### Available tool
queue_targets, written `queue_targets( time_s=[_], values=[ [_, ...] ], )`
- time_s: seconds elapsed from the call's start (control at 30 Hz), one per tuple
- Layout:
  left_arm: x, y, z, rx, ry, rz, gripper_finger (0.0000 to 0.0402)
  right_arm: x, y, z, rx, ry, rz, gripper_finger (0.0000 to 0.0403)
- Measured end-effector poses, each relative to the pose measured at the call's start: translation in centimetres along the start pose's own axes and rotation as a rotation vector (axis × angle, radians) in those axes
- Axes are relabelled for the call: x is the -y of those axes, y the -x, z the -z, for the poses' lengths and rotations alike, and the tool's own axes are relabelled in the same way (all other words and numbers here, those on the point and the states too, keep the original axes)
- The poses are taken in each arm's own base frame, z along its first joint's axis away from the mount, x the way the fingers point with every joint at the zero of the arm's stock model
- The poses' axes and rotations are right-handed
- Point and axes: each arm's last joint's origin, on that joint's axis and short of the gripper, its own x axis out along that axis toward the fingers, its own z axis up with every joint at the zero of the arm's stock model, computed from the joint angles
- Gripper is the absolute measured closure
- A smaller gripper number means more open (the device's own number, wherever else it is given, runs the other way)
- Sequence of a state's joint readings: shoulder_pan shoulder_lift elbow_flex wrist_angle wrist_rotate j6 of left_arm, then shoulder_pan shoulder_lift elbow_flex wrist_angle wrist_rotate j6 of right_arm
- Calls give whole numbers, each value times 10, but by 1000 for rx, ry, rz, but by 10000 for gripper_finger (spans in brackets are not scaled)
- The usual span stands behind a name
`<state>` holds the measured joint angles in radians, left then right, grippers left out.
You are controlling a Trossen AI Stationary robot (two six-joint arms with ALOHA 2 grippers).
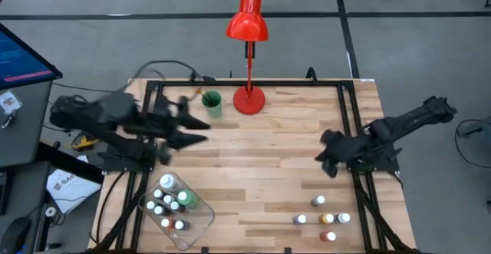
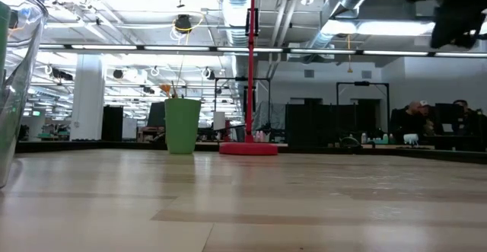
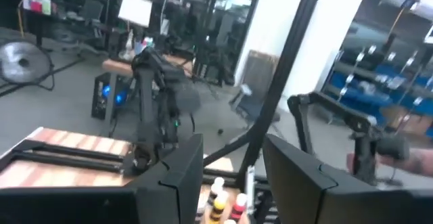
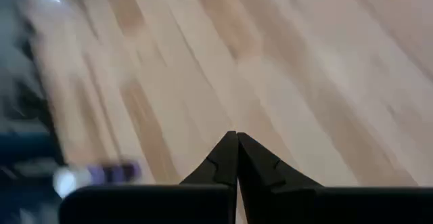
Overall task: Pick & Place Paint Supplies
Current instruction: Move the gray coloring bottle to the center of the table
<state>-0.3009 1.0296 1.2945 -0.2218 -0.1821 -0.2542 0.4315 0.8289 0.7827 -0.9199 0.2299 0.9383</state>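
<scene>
Seen from above, the left gripper (image 1: 201, 137) is held over the tabletop (image 1: 268, 169) on its left side, its dark fingers parted and nothing between them. The green cup (image 1: 212, 103) with thin brushes (image 1: 205, 95) in it stands just beyond that gripper, and the red lamp (image 1: 248, 54) is set a little farther to its right. Nearer the front edge, below the left gripper, the clear tray (image 1: 201, 225) is seen with a cluster of small white-capped paint bottles (image 1: 170, 206) and one larger green bottle (image 1: 186, 199) inside it. The right gripper (image 1: 325, 159) is held over the tabletop's right side, and a loose group of paint bottles (image 1: 324, 216) stands on the wood near the front, on that gripper's side and well apart from it.

At tabletop height, the green cup (image 2: 182, 126) and the lamp's red base (image 2: 249, 148) are seen side by side at the far edge, with brush handles (image 2: 177, 84) rising from the cup. A clear wall of the tray (image 2: 15, 84) is caught at the left border, and part of a dark arm (image 2: 455, 8) hangs at the upper right.

From the left wrist, its two dark fingers (image 3: 177, 176) are shown spread apart, empty, with several bottles (image 3: 223, 204) visible past them and the other arm (image 3: 157, 109) farther off.

From the right wrist, the fingers (image 4: 223, 160) are shown pressed tip to tip over bare wood, nothing gripped.
</scene>
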Motion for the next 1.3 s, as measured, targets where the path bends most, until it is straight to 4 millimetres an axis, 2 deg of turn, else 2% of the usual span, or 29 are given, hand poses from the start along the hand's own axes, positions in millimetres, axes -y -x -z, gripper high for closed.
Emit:
queue_targets(
  time_s=[0.17, 0.3, 0.43, 0.6, 0.73, 0.83, 1.13, 1.3],
  values=[
    [-1, 48, -18, 66, 81, 29, 259, -43, -2, -10, -294, 100, 166, 401],
    [-3, 71, -25, 98, 97, 49, 259, -75, -6, -8, -452, 183, 244, 382],
    [-4, 84, -26, 94, 93, 65, 259, -102, -11, -2, -550, 227, 254, 331],
    [-7, 92, -22, 43, 82, 67, 258, -124, -22, 10, -551, 213, 188, 242],
    [-8, 95, -21, 23, 78, 65, 258, -132, -29, 16, -541, 189, 168, 173],
    [-7, 95, -20, 12, 77, 96, 257, -134, -38, 20, -545, 186, 202, 147],
    [-6, 95, -20, 0, 75, 133, 256, -140, -72, 33, -591, 245, 305, 143],
    [-6, 95, -20, -2, 73, 133, 258, -139, -80, 34, -583, 268, 329, 143]
  ],
)
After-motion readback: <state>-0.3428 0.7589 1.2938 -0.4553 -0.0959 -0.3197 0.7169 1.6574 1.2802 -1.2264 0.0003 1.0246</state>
